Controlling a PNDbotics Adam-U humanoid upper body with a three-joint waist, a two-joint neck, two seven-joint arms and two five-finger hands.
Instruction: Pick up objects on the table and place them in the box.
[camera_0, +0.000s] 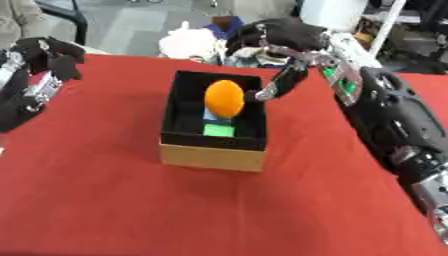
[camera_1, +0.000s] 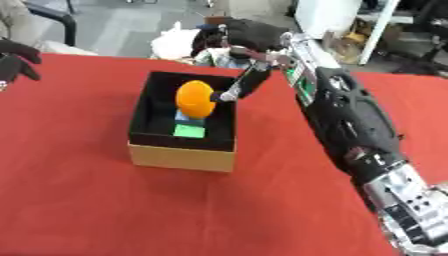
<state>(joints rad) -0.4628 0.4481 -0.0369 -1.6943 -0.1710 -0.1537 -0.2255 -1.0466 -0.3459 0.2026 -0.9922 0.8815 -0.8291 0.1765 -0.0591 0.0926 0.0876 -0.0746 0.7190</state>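
A cardboard box (camera_0: 210, 156) with a black inside stands mid-table on the red cloth. In it an orange ball (camera_0: 225, 98) sits on top of a blue item (camera_0: 211, 115), with a green item (camera_0: 219, 130) in front. My right hand (camera_0: 284, 40) hangs over the box's far right corner. One straight finger (camera_0: 282, 82) reaches down, and its tip lies beside the orange object's right side. Nothing shows on the object's left side, so it is not gripped. My left hand (camera_0: 44, 62) is held above the table's left edge, fingers up and holding nothing.
My right forearm (camera_1: 350, 120) lies along the table's right side. Beyond the far edge sit a white lumpy thing (camera_0: 188, 42) and a dark blue and brown object (camera_0: 226, 25). Red cloth (camera_0: 114, 200) stretches in front and to the left of the box.
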